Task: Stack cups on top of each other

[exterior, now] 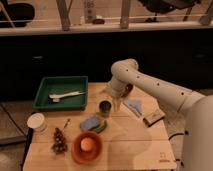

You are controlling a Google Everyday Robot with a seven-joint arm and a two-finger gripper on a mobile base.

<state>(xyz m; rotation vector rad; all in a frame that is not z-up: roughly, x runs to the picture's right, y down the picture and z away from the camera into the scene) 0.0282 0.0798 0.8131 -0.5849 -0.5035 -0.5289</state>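
A dark metal cup (105,107) stands upright near the middle of the wooden table (130,147). A white cup (36,121) sits at the table's left edge, far from the dark one. My gripper (117,101) hangs at the end of the white arm, just right of the dark cup and slightly above it. The arm reaches in from the right.
A green tray (46,97) with white utensils lies at the back left. In front of the dark cup lie a blue sponge (92,123), an orange bowl (87,146) holding a round fruit, and grapes (59,140). A pale cloth (134,106) and a snack bar (154,117) lie to the right.
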